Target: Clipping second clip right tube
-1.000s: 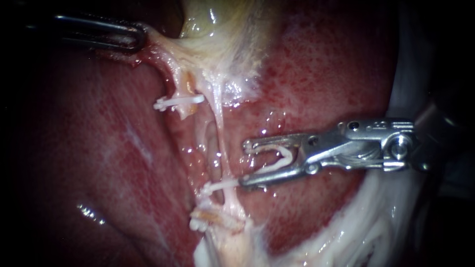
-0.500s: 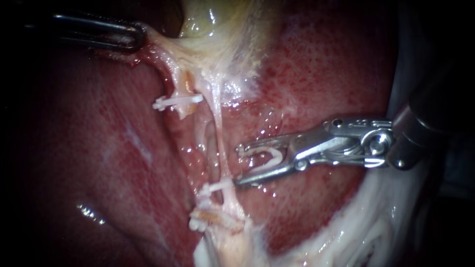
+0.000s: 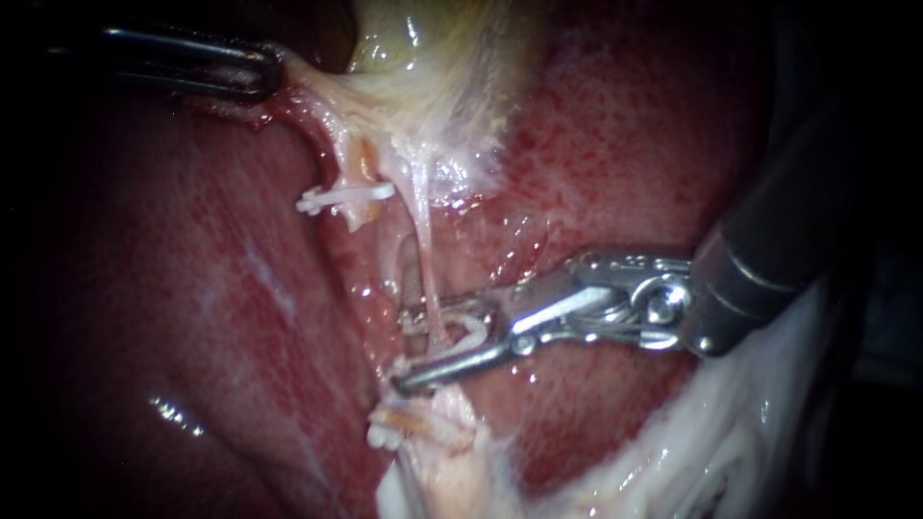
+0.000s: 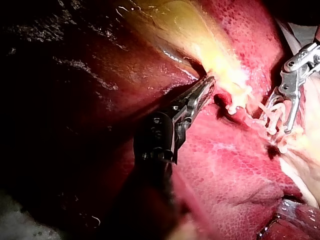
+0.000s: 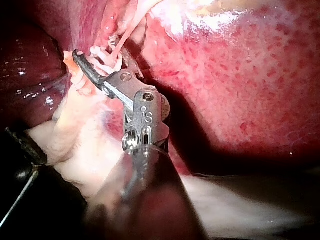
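Right tube (image 3: 426, 259), a thin pale strand, runs down from the gallbladder (image 3: 413, 38) over the liver (image 3: 625, 144) and passes between the two jaws of my right instrument (image 3: 404, 348). That end effector is spread, yet it is grasping a white clip (image 3: 468, 332) seated between both jaws, and the clip's open mouth faces the tube. Just below the lower jaw a second clip (image 3: 383, 434) sits on pale tissue at the foot of the tubes; whether the jaw touches it I cannot tell.

My right wrist view looks along the shaft from behind; the right instrument (image 5: 97, 55) there shows one dark curved jaw, with white clip legs and a pale strand crowded at its tip; the straddle itself is plain only in the endoscope view.

Farther up, a third clip (image 3: 346, 197) lies across the left tube (image 3: 351, 154), well apart from my right instrument.

Farthest, my left instrument (image 3: 274, 72) comes in dark and barely lit in the endoscope view; my left wrist view shows it better; its end effector (image 4: 207, 85) is clenched on tissue at the yellow gallbladder's edge, the jaws lying close together. That same view shows my right instrument (image 4: 277, 120) beyond, among the white clips.
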`<state>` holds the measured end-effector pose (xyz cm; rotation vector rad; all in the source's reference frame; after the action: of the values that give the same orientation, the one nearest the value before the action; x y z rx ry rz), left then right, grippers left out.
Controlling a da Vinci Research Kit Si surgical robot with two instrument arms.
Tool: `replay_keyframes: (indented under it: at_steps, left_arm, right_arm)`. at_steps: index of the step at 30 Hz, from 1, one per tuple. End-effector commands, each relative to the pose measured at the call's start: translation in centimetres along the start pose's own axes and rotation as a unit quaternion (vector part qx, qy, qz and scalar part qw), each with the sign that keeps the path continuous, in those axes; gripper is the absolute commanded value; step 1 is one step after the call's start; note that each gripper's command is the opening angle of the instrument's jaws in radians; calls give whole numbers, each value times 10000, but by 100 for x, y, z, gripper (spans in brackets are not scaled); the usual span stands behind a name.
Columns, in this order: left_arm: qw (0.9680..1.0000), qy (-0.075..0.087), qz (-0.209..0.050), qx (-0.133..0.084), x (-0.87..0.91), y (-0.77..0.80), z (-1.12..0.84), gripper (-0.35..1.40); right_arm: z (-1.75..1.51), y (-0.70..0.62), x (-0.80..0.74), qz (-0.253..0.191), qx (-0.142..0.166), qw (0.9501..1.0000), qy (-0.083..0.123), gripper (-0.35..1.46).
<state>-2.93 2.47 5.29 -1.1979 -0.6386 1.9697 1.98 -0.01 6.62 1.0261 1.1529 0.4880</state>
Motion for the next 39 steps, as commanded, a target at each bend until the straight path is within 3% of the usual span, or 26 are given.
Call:
replay_keyframes:
  at_steps: [1, 7, 10, 23, 30, 35, 39]
  left_arm:
    - [10000, 3, 0, 4, 0, 0, 0, -35]
    - [10000, 2, -1, 3, 0, 0, -1, -35]
    - [10000, 2, -1, 3, 0, 0, -1, -35]
    - [10000, 2, -1, 3, 0, 0, -1, -35]
    - [10000, 2, -1, 3, 0, -1, 0, -35]
    - [10000, 2, -1, 3, 0, -1, 0, -35]
    - [10000, 2, -1, 3, 0, -1, 0, -35]
  right_arm:
    - [-1, -4, 4, -14, 50, 10000, 60, 45]
    - [-4, -28, 24, 86, 382, 9986, 346, 44]
    - [-3, -33, 27, 86, 408, 9986, 337, 43]
    - [-5, -33, 25, 113, 387, 9986, 347, 27]
    - [-7, -34, 24, 171, 394, 9985, 343, -1]
    - [-8, -35, 24, 166, 464, 9983, 304, -35]
    - [-8, -36, 23, 216, 494, 9981, 286, -35]
